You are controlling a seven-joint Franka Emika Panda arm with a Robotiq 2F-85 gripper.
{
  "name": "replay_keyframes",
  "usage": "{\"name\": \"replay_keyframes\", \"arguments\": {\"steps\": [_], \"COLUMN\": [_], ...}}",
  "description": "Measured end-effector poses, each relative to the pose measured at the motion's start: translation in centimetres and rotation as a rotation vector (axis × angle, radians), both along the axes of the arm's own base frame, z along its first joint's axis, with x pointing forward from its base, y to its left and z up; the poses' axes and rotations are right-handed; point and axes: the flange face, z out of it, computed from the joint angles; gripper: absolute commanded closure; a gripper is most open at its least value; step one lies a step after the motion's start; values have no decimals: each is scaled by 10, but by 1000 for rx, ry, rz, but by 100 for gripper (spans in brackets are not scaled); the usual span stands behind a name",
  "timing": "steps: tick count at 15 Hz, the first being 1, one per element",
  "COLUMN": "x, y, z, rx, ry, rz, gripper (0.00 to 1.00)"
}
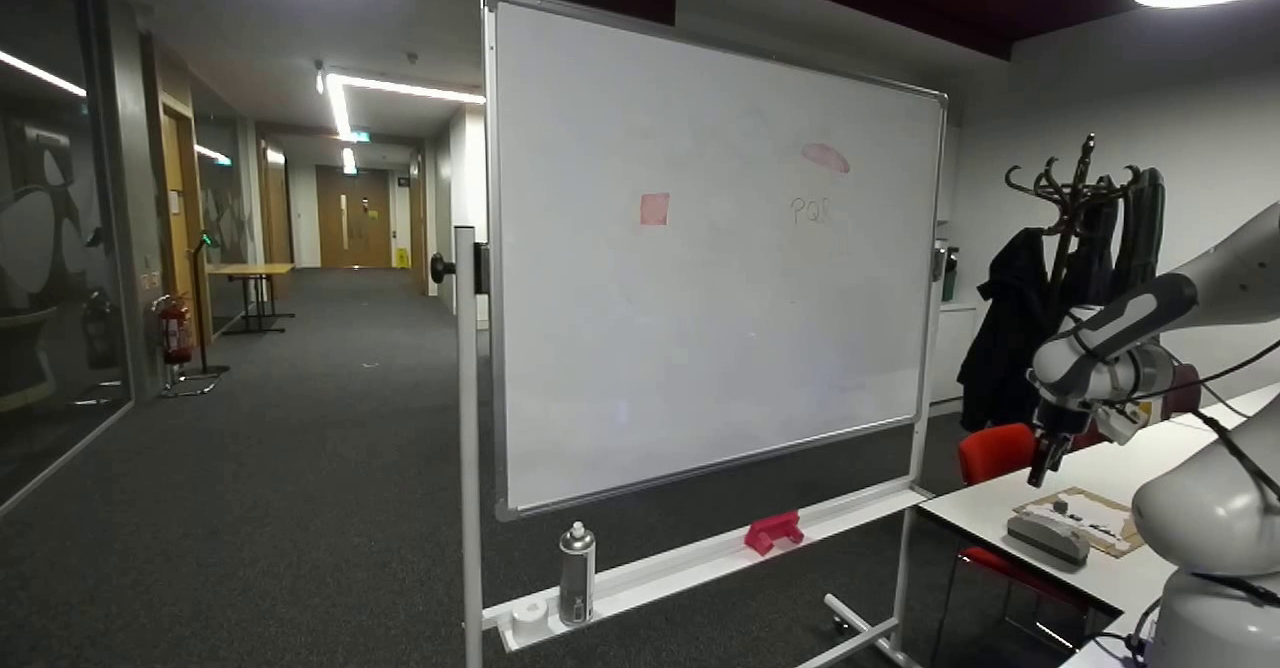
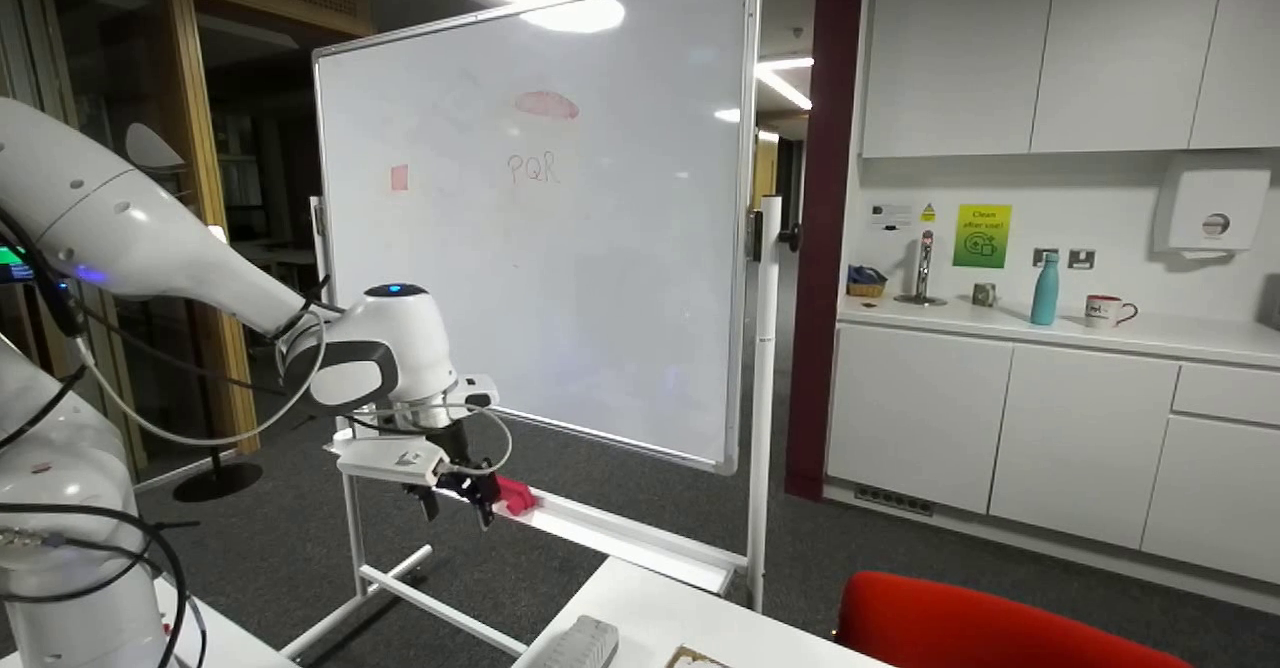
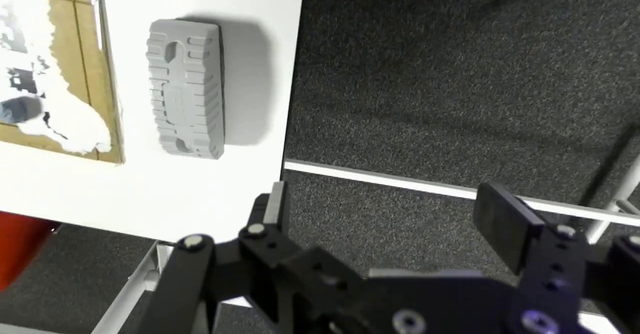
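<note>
One grey block (image 3: 186,89) (ridged, oblong) lies beside cardboard (image 3: 85,69).

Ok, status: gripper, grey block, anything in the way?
Gripper open, empty. Grey block on white table, not held. Cardboard beside block, not touching it; nothing seen on top of block.

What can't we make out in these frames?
Gray eraser: underside hidden against the table, wrist view.
Cardboard: cut off by left edge, wrist view.
Small red object: partly behind the end effector, in an exterior view.
Spray can: markings too small to read, in an exterior view.
</note>
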Motion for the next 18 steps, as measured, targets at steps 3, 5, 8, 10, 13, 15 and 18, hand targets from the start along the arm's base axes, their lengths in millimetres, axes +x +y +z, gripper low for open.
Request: {"name": "replay_keyframes", "arguments": {"steps": [3,5,8,10,13,15,18], "x": [-8,-15,-20,-17,-6,5,23], "y": [-27,-49,-77,-92,-111,-123,-139], "z": [6,9,7,2,-13,-24,-41], "rx": [15,54,104,115,108,97,78], "ry": [-55,-98,-100,-64,-5,34,88], "rz": [-2,-30,-94,-132,-172,-193,-214], "gripper": [0,0,0,0,0,0,0]}}
